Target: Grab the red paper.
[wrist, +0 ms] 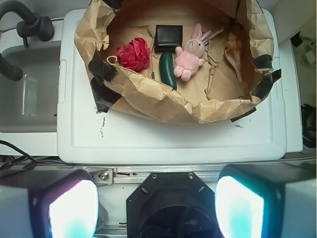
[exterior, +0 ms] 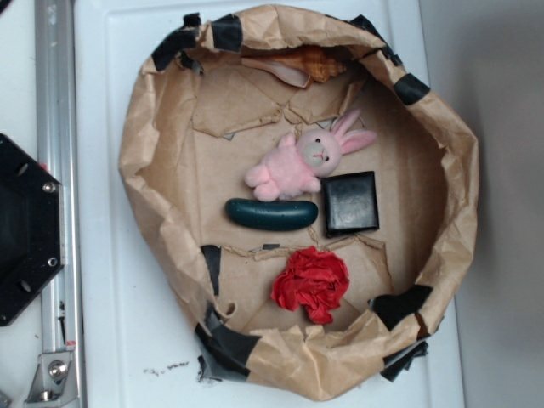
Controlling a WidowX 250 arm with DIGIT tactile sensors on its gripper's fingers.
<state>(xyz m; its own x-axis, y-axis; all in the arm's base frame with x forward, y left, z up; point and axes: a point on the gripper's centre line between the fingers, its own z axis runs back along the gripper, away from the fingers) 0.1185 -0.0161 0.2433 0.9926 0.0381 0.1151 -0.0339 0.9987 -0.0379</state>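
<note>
The red paper (exterior: 312,283) is a crumpled bright red wad lying near the front of the brown paper nest (exterior: 161,110). In the wrist view the red paper (wrist: 133,53) sits at the nest's left side, far ahead of me. My gripper (wrist: 156,208) hangs high above the robot's black base, well short of the nest. Its two fingers (wrist: 73,208) stand wide apart with nothing between them. The gripper does not show in the exterior view.
A pink plush bunny (exterior: 302,157), a dark green cucumber (exterior: 272,213), a black square block (exterior: 350,202) and a seashell (exterior: 299,65) share the nest. The nest rests on a white lid (exterior: 110,323). A black base plate (exterior: 25,229) and metal rail (exterior: 55,127) lie left.
</note>
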